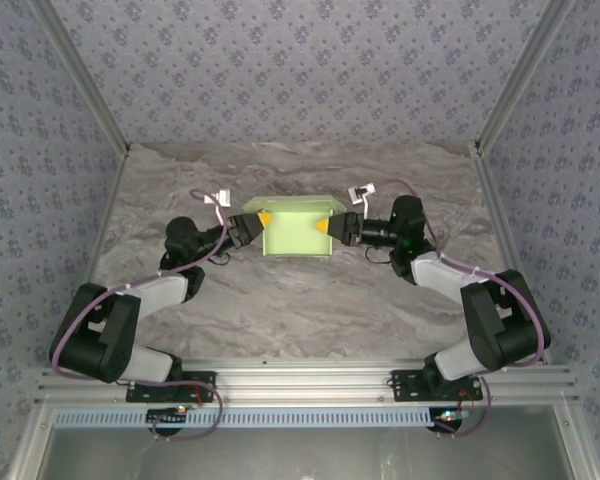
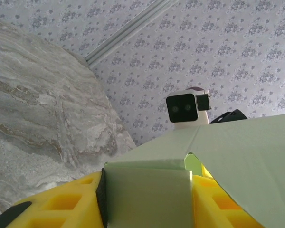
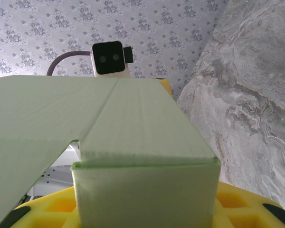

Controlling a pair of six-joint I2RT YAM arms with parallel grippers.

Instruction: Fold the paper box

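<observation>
The pale green paper box [image 1: 298, 230] is held in the air over the middle of the marbled table, partly folded into a box shape, with a flap standing at its far side. My left gripper [image 1: 259, 221] holds its left end and my right gripper [image 1: 329, 228] its right end. In the left wrist view the box's end panel [image 2: 147, 190] fills the gap between the yellow fingers [image 2: 61, 204], which press on both its sides. The right wrist view shows the other end panel [image 3: 142, 194] clamped the same way between that gripper's yellow fingers [image 3: 247, 209].
The grey marbled table [image 1: 300, 310] is walled by patterned panels at the back and sides. An aluminium rail [image 1: 300, 382] carries the arm bases at the near edge. Each wrist camera faces the other one across the box: [image 2: 183, 108], [image 3: 109, 58].
</observation>
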